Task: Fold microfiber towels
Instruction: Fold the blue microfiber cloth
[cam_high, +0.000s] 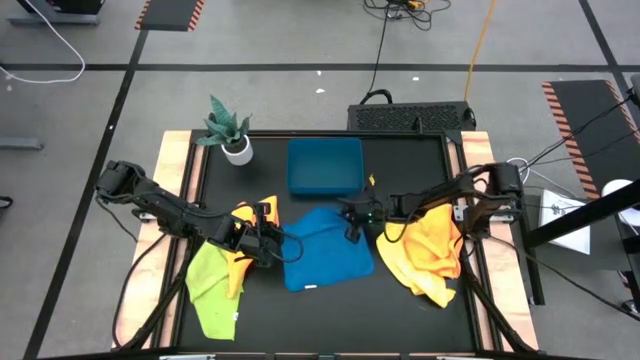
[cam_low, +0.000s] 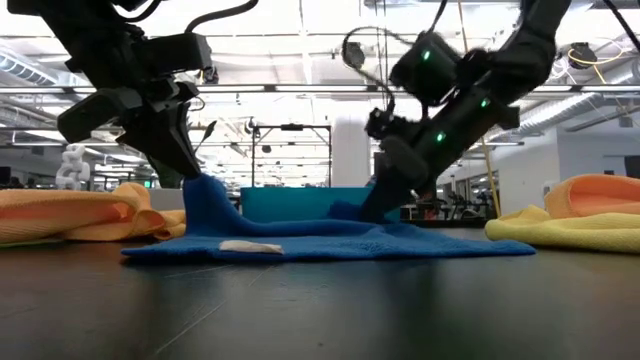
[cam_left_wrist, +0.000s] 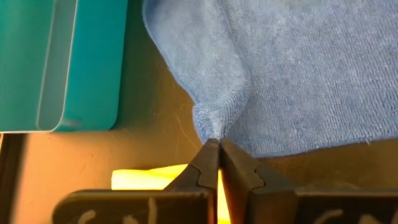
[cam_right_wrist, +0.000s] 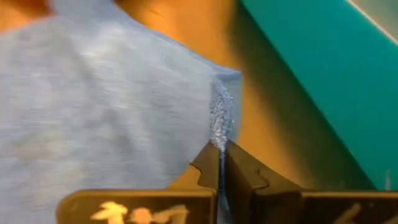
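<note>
Both grippers have the flat blue microfiber towel (cam_high: 325, 250), which lies spread on the black table (cam_high: 400, 310) just in front of the rigid blue rectangular tray (cam_high: 325, 166). The left gripper (cam_left_wrist: 217, 144) is pinched tight on the towel corner on the tray's left-front side, cloth bunched to a point between the closed fingers. The right gripper (cam_right_wrist: 221, 148) is clamped on the towel edge nearest the tray's right-front corner, a thin ridge of fabric caught in the shut jaws. In the low view both pinched corners stand up as small peaks while the rest lies flat. Likely step: lift and carry the tray-side edge over to the far edge for the first fold. To do it well, raise both corners evenly, keep the edge taut between them, and lay it down square so the corners meet; the pinches look shallow, so a jerk could slip one out. The tray looks empty, nothing inside it that I can see. Left of the tray, lower down, an orange cloth (cam_high: 250, 215) and a lime green cloth (cam_high: 210, 285) lie crumpled; right of it a yellow-orange heap (cam_high: 430, 255). A small potted plant (cam_high: 230, 130) sits just left of the tray.
</note>
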